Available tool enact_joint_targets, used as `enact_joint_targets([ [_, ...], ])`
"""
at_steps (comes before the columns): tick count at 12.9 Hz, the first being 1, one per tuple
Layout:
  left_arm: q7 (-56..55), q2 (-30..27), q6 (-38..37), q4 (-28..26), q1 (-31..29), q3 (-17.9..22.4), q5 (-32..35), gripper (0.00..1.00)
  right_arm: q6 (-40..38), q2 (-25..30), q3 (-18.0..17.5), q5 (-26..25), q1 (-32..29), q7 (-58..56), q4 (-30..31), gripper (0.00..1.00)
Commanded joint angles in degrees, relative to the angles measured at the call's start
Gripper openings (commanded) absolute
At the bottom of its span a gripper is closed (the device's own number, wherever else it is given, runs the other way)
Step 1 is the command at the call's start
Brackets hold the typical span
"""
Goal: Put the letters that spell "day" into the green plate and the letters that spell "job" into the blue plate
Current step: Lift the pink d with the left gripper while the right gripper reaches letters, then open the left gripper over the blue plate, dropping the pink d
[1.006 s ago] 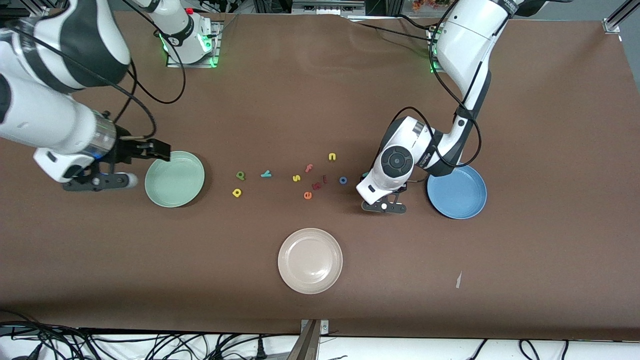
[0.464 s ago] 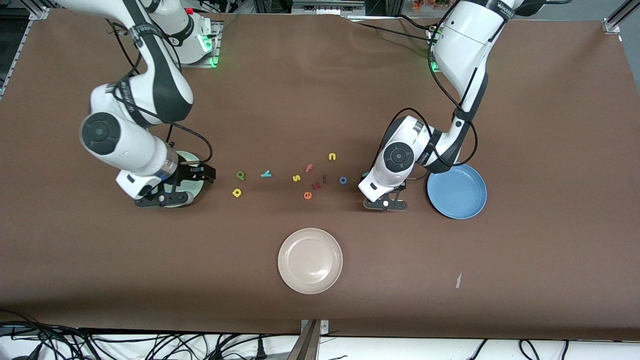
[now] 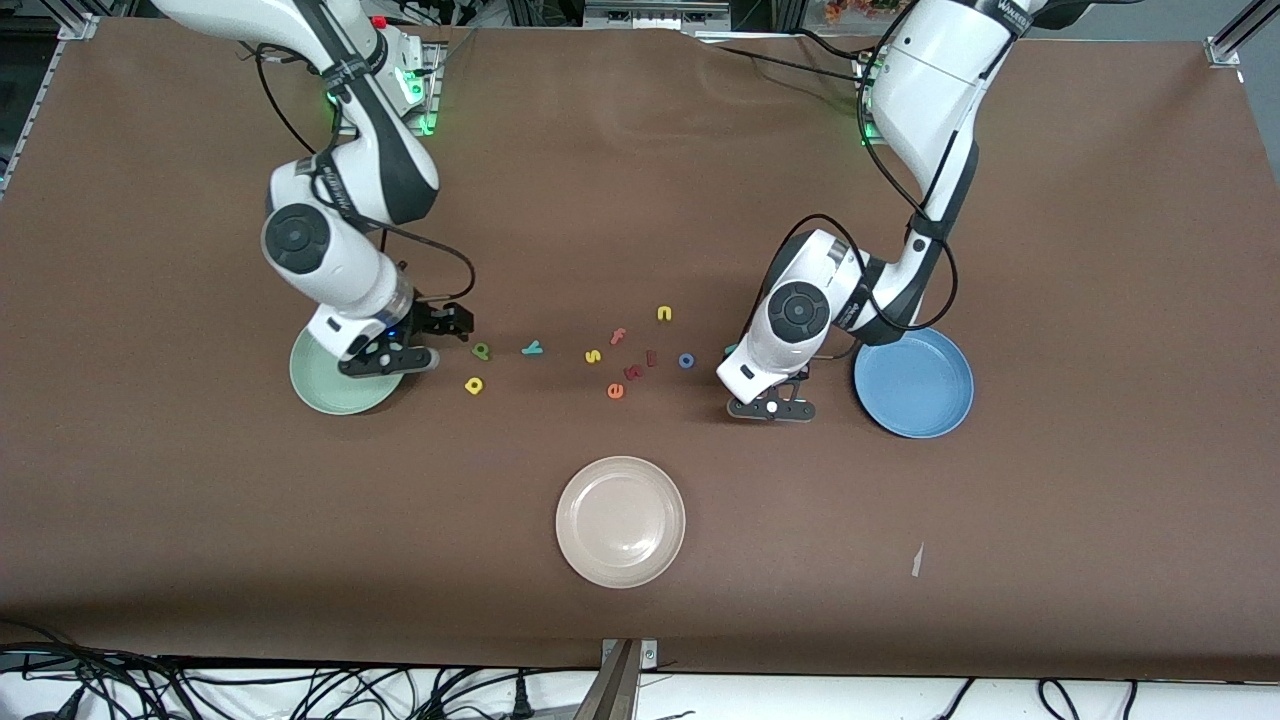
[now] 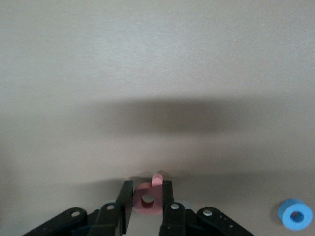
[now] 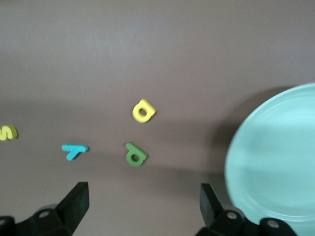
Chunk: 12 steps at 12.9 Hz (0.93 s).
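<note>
My left gripper is low over the table between the blue plate and the blue o. Its jaws are shut on the red-orange b, the left gripper pinching it from both sides. The o lies beside it. A bit of the teal j peeks out by the left wrist. My right gripper hangs open over the edge of the green plate. Ahead of the right gripper lie the green d, yellow a and teal y.
A beige plate sits nearer the front camera. Other letters lie in the middle: yellow s, pink f, yellow n, orange e and dark red pieces.
The right arm swung in from its end of the table, over the green plate toward the d, a and y. The left gripper closed on the b.
</note>
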State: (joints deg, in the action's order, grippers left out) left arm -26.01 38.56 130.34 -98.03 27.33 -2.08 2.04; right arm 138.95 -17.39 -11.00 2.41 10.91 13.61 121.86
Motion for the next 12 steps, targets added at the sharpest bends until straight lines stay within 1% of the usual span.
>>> enact_joint_targets([
  [1,4.1,-5.51,-7.53,-0.14,-2.87,0.59,7.42,0.02,3.08,1.31,-0.78,-0.38,0.34,1.06,3.74,1.0],
  [3,12.69,-7.09,-10.87,-0.14,-6.74,0.67,7.98,0.02,4.57,-0.01,-0.86,-2.31,1.56,1.06,3.91,1.0],
  [6,26.4,-7.71,-11.24,-0.14,-14.64,0.5,7.98,0.04,7.47,-2.73,-0.78,-2.58,2.27,0.98,3.83,1.0],
  [7,29.67,-7.54,-10.98,-0.4,-17.19,0.24,7.8,0.07,7.83,-3.44,-0.78,-3.89,2.27,0.8,3.65,1.0],
  [8,30.92,-7.19,-10.72,-0.84,-18.0,0.15,7.72,0.1,8.79,-4.05,-0.78,-6.34,2.27,0.71,3.48,1.0],
  [9,31.1,-6.66,-10.72,-1.11,-18.62,0.24,7.63,0.19,9.49,-5.01,-0.78,-7.67,2.27,0.8,3.39,1.0],
  [10,31.02,-5.96,-10.72,-1.28,-19.15,0.15,7.45,0.27,10.63,-5.72,-0.78,-7.85,2.27,0.71,3.39,1.0],
  [11,30.5,-5.52,-10.63,-1.55,-19.15,0.15,7.1,0.69,11.43,-6.25,-0.78,-7.94,2.27,0.54,3.39,1.0],
  [12,30.32,-5.43,-10.63,-1.55,-19.24,0.15,7.01,1.0,11.52,-6.95,-0.78,-8.73,2.27,0.45,3.39,1.0],
])
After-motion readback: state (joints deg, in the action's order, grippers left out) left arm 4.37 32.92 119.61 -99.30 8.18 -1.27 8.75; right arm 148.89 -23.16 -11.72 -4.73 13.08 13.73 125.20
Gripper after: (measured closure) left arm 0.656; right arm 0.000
